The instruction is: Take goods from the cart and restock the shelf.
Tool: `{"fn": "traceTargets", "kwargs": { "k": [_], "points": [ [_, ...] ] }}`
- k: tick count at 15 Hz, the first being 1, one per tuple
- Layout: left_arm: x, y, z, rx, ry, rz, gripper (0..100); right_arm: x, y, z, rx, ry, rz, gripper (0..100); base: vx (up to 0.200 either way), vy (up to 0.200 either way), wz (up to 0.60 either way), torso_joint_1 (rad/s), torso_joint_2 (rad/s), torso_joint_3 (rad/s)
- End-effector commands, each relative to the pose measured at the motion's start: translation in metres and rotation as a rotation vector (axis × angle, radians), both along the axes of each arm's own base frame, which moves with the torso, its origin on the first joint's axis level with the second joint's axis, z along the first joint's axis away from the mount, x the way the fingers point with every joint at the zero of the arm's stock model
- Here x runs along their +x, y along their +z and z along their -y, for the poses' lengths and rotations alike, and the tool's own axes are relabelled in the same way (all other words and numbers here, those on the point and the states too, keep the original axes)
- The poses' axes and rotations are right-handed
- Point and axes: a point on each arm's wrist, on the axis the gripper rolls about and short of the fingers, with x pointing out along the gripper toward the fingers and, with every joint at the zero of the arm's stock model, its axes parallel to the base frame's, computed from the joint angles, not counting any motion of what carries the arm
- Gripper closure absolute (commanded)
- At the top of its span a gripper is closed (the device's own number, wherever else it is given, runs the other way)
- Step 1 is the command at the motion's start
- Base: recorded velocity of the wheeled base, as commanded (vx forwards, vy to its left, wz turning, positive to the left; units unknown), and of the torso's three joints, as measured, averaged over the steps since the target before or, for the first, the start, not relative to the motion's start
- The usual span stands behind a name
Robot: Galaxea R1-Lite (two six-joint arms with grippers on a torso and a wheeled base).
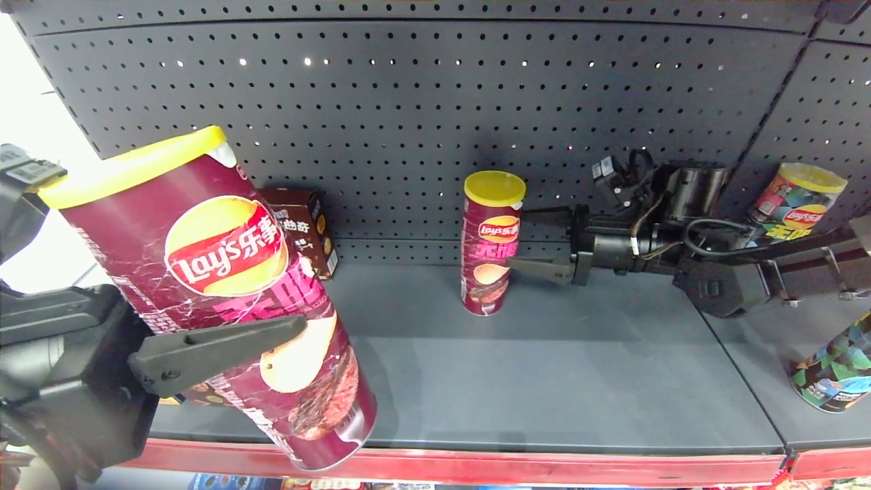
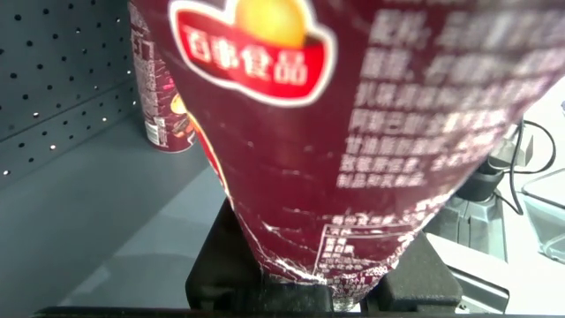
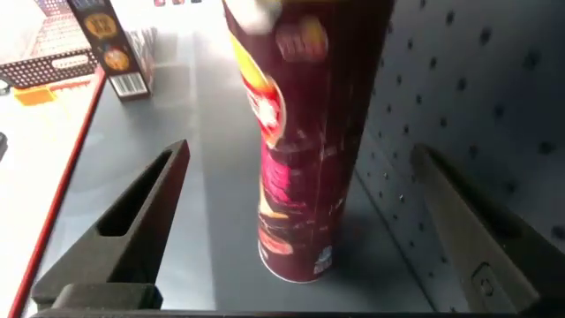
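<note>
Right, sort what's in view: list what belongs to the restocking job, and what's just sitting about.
Job:
tall maroon cardboard chip can with yellow lid, clamped in the left gripper
matching maroon can standing on the grey metal shelf, inside the open right gripper

Sitting about:
small brown carton at the back
two multicoloured cans in the next bay

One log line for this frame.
left end effector: shut on held can, tilted at shelf front | right end effector: open, straddling upright shelf can, no contact
</note>
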Motion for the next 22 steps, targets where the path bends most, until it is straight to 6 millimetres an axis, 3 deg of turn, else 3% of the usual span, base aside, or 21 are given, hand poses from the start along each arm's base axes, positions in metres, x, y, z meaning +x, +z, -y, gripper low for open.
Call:
{"fn": "traceTargets", "kwargs": {
  "k": [1,5,11,20,21,22],
  "points": [
    [0.000,-0.001,0.000,0.000,0.002,-0.004,100,0.010,-0.015,-0.004,-0.009,0.004,-0.028,0,0.000,0.000,0.00,0.000,0.00,0.000],
    [0.000,-0.010,-0.003,0.009,0.016,-0.031,100,0.014,-0.026,-0.011,-0.014,0.016,-0.042,0,0.000,0.000,0.00,0.000,0.00,0.000],
    [-0.001,-0.008,-0.004,0.007,0.022,-0.026,100,0.026,-0.030,-0.035,-0.005,0.055,-0.032,0,0.000,0.000,0.00,0.000,0.00,0.000],
    [-0.001,-0.008,-0.006,0.006,0.034,-0.025,100,0.038,-0.040,-0.053,0.005,0.083,-0.028,0,0.000,0.000,0.00,0.000,0.00,0.000],
    [0.000,-0.008,-0.007,0.006,0.042,-0.024,100,0.039,-0.043,-0.053,0.006,0.083,-0.024,100,0.000,0.000,0.00,0.000,0.00,0.000],
    [0.000,-0.007,-0.007,0.005,0.042,-0.021,100,0.039,-0.044,-0.054,0.004,0.081,-0.031,100,0.000,0.000,0.00,0.000,0.00,0.000]
  ]
}}
